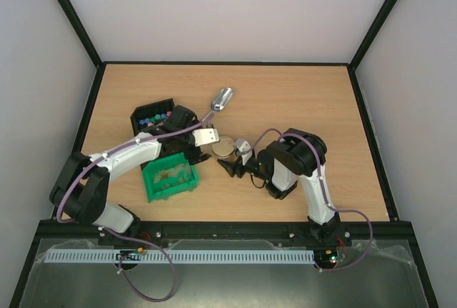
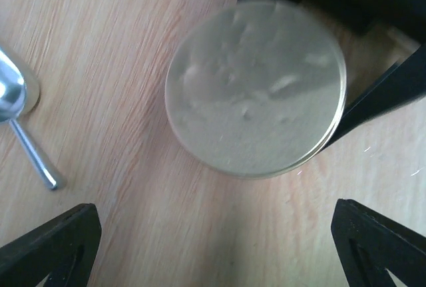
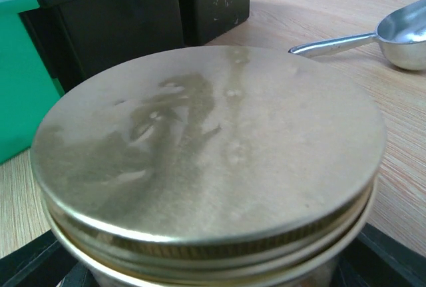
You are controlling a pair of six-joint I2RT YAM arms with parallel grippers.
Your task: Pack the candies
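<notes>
Bright blue, pink and green candies (image 1: 153, 118) lie in a black bin (image 1: 137, 116). Pale golden candies (image 1: 170, 173) lie in a green bin (image 1: 152, 190). A jar with a round pale metal lid (image 1: 223, 146) stands between the arms; the lid is on. It also shows in the left wrist view (image 2: 256, 87) and the right wrist view (image 3: 213, 140). My right gripper (image 1: 231, 155) has its fingers (image 3: 389, 254) against both sides of the jar. My left gripper (image 1: 208, 136) is open and empty just above the lid, with its fingertips (image 2: 60, 244) wide apart.
A metal scoop (image 1: 222, 98) lies empty on the table behind the jar, its handle (image 2: 33, 157) towards the jar. The black bin (image 3: 133, 20) and green bin (image 3: 20, 74) stand close to the left of the jar.
</notes>
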